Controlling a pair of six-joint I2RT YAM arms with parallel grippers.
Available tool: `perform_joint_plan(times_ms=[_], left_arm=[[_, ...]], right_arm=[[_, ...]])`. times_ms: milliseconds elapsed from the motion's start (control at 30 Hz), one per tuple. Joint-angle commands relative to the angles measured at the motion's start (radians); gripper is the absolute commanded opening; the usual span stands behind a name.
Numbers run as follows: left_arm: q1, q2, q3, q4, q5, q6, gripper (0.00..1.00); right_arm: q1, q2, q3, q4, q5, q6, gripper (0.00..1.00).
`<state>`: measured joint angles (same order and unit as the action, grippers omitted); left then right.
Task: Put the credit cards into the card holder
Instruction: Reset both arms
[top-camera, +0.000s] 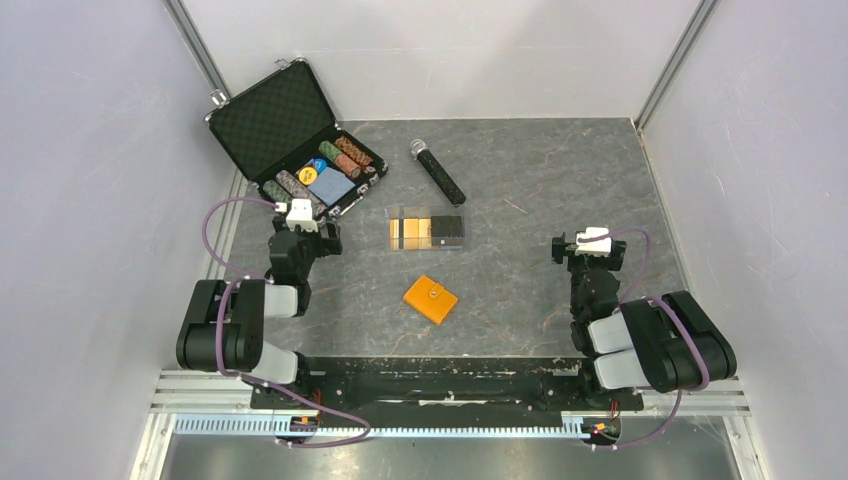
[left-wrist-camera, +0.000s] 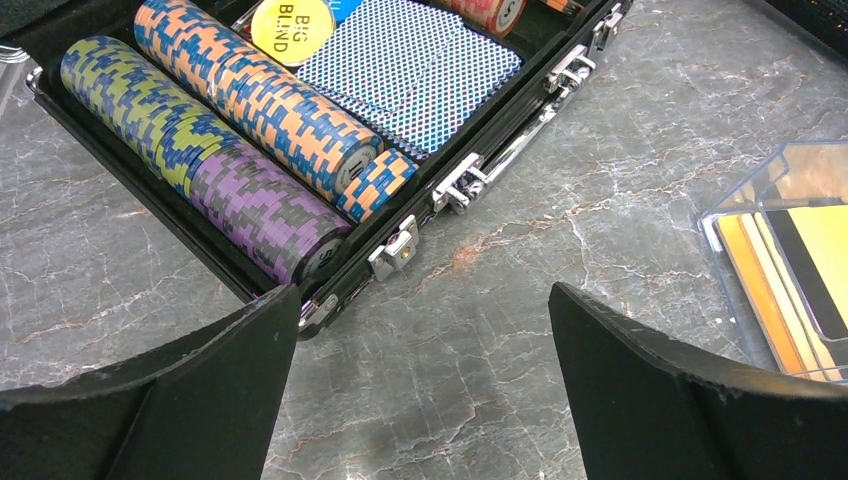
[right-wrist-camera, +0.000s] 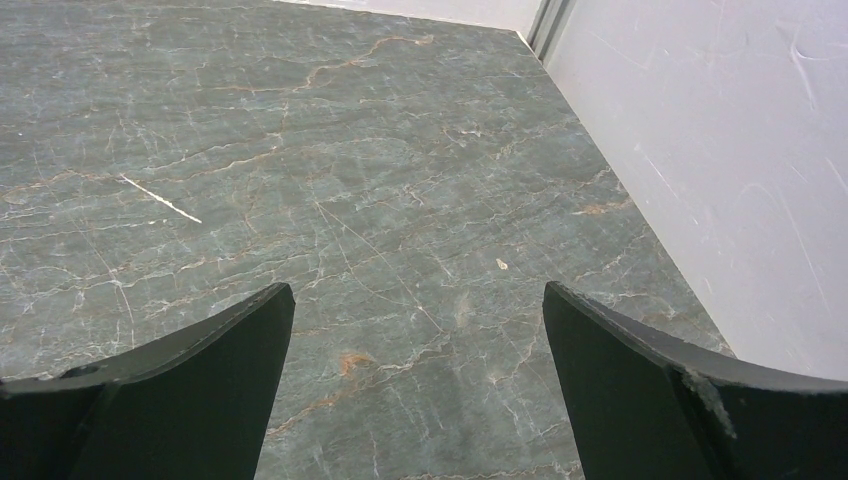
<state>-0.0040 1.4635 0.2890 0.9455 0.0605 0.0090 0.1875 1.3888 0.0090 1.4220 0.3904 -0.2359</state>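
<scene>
Credit cards (top-camera: 412, 231): yellow and dark cards lie flat inside a clear plastic case (top-camera: 427, 231) at mid-table; the left wrist view shows its near corner with a yellow card and a dark stripe (left-wrist-camera: 800, 290); how many cards there are cannot be told
Card holder (top-camera: 431, 299): an orange, squarish wallet with a small snap, lying flat and closed just toward the arms from the case, apart from it; whether any card is already in it cannot be seen
Stage: cards show in the clear case and none show at the holder, which fits cards waiting to go in, or some already tucked away out of sight
Left gripper (top-camera: 306, 236): fingers spread wide with nothing between them, poised low over the table beside the poker chip case (top-camera: 296, 142), the card case off to its right, so within easy reach
Right gripper (top-camera: 580, 246): fingers apart and holding nothing, over bare stone near the right wall, well apart from cards and holder
Poker chip case: open, lid propped back, rows of chips and a blue deck inside
Microphone (top-camera: 437, 171): black, lying just behind the card case
Table (top-camera: 560, 180): dark veined stone, flat
</scene>
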Motion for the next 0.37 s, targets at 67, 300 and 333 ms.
perform_joint_plan(times_ms=[67, 300, 333], left_arm=[[0.002, 0.004, -0.001, 0.066, 0.008, -0.026, 1.0], [0.002, 0.008, 0.003, 0.061, 0.008, -0.026, 1.0], [0.002, 0.005, -0.002, 0.067, 0.007, -0.025, 1.0]], right_arm=[[-0.003, -0.004, -0.133, 0.083, 0.008, 0.007, 0.98], [-0.003, -0.004, -0.134, 0.083, 0.009, 0.007, 0.98], [-0.004, -0.004, -0.134, 0.083, 0.009, 0.007, 0.98]])
